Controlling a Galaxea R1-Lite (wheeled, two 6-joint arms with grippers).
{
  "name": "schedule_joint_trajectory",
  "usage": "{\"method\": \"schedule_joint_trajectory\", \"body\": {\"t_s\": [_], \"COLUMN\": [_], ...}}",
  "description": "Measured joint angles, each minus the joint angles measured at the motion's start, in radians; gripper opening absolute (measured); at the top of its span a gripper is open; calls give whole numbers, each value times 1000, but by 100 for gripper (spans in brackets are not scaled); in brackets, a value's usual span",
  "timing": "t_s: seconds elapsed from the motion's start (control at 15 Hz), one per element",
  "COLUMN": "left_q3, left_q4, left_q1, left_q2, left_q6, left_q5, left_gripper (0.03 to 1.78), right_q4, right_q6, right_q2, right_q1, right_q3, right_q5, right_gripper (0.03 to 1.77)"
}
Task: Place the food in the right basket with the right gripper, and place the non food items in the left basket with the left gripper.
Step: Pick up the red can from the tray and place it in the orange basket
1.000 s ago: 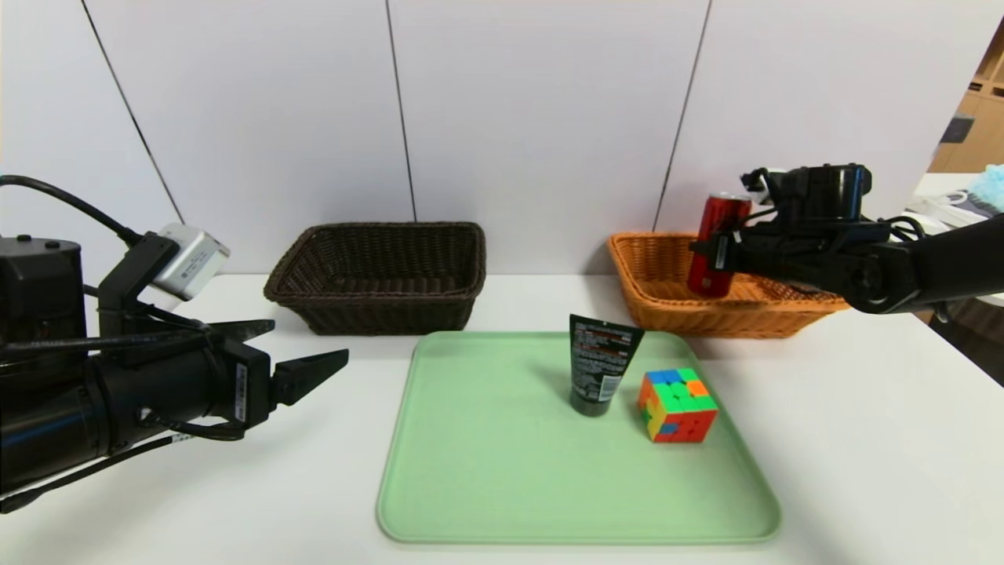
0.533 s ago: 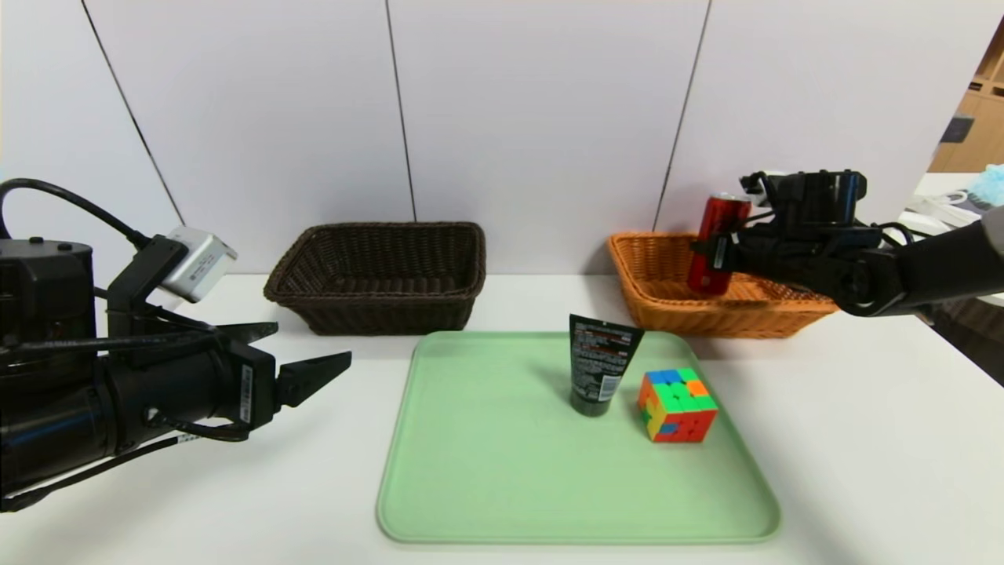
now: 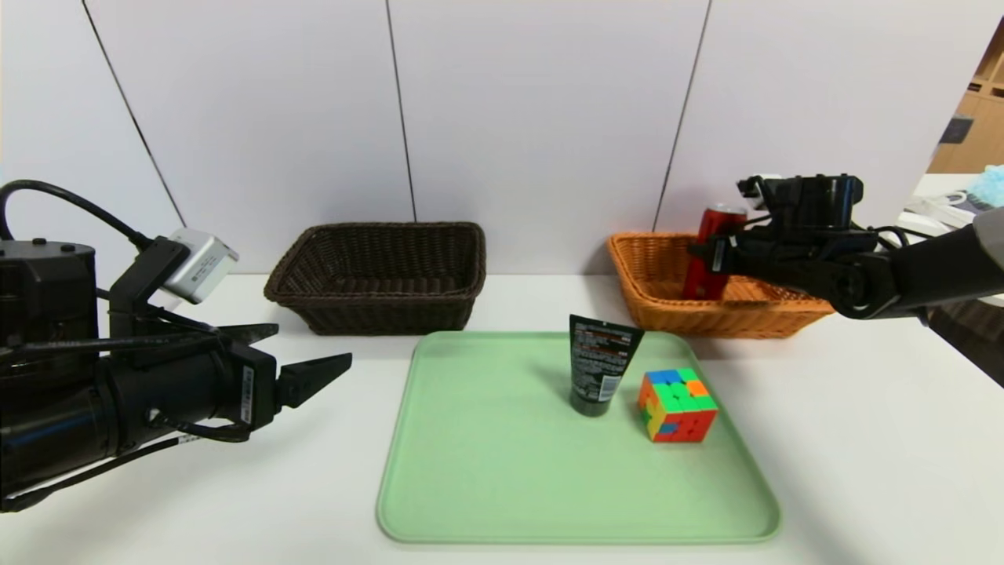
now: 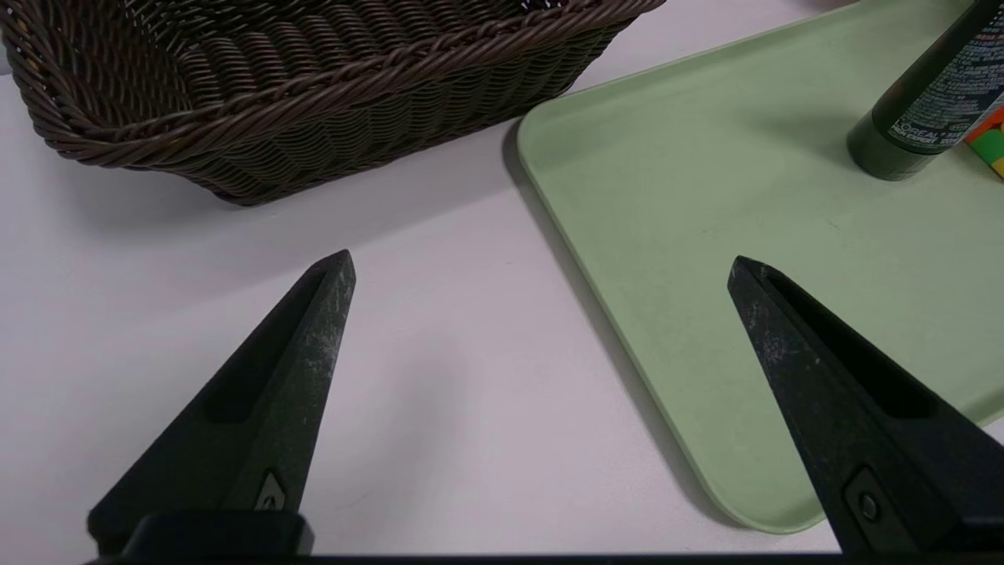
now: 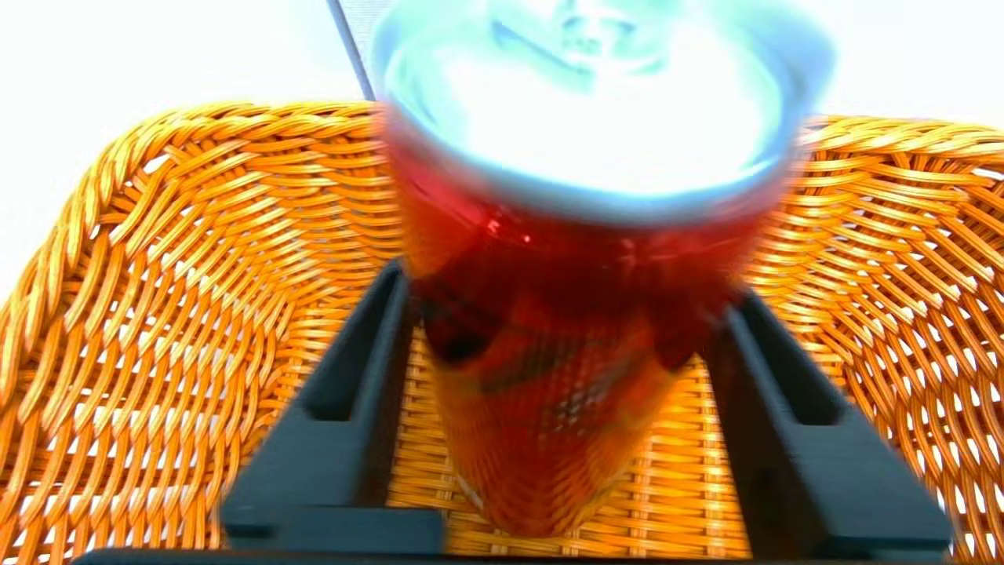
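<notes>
The red can (image 3: 718, 224) stands upright inside the orange-tan right basket (image 3: 651, 267), blurred in the right wrist view as can (image 5: 580, 314) over the weave (image 5: 157, 235). My right gripper (image 3: 715, 257) straddles it with its fingers (image 5: 353, 377) slightly apart from its sides, open. The black tube (image 3: 600, 365) stands cap-down on the green tray (image 3: 486, 455), and the puzzle cube (image 3: 677, 404) sits beside it. My left gripper (image 3: 310, 343) hovers open and empty left of the tray, in front of the dark brown left basket (image 3: 376, 267).
The left wrist view shows the left gripper (image 4: 541, 263) above bare white table, with the dark basket (image 4: 314, 94), the tray's corner (image 4: 706, 196), the tube (image 4: 933, 94) and a sliver of the cube (image 4: 990, 141) beyond. White wall panels rise behind both baskets.
The right gripper has loosened from the can, and the can has dropped lower into the orange-tan basket. The left arm has barely moved.
</notes>
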Motion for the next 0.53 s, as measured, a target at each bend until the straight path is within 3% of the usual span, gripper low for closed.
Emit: {"method": "schedule_joint_trajectory", "body": {"t_s": [0.53], "left_q3": [-2], "left_q4": [0], "left_q1": [0], "left_q2": [1], "left_q6": [0], "left_q5": [0], "left_gripper": [169], "right_q4": [5], "right_q6": [0], "right_q2": [-7], "right_q1": [0], "right_q3": [4], "right_q5": [-1], "right_gripper": [152]}}
